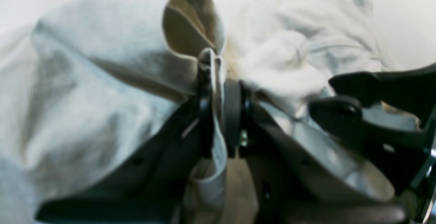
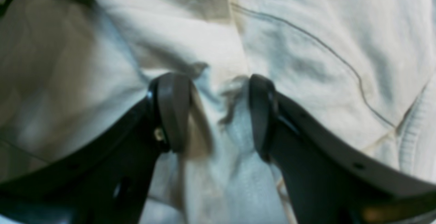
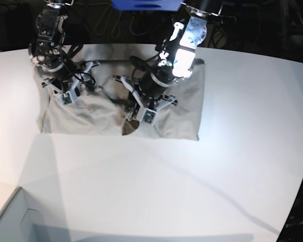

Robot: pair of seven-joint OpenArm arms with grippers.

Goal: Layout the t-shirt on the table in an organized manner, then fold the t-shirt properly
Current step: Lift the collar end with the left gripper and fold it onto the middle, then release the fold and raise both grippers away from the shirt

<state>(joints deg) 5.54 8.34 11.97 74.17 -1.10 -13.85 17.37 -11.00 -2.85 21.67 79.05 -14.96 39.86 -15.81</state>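
The light grey-beige t-shirt (image 3: 181,116) lies crumpled and roughly spread at the far side of the white table (image 3: 191,191). My left gripper (image 1: 218,70) is shut on a raised fold of the shirt (image 1: 102,81) near its front middle; it also shows in the base view (image 3: 131,117). My right gripper (image 2: 218,111) is open, its fingers (image 2: 173,111) pressed onto the shirt (image 2: 306,47) with a ridge of cloth between them, near the ribbed collar (image 2: 412,132). In the base view it (image 3: 60,92) is over the shirt's left part.
A grey box corner (image 3: 10,222) sits at the near left of the table. A blue object (image 3: 146,4) and dark cables are behind the arms at the far edge. A black arm part (image 1: 357,115) shows at the right of the left wrist view.
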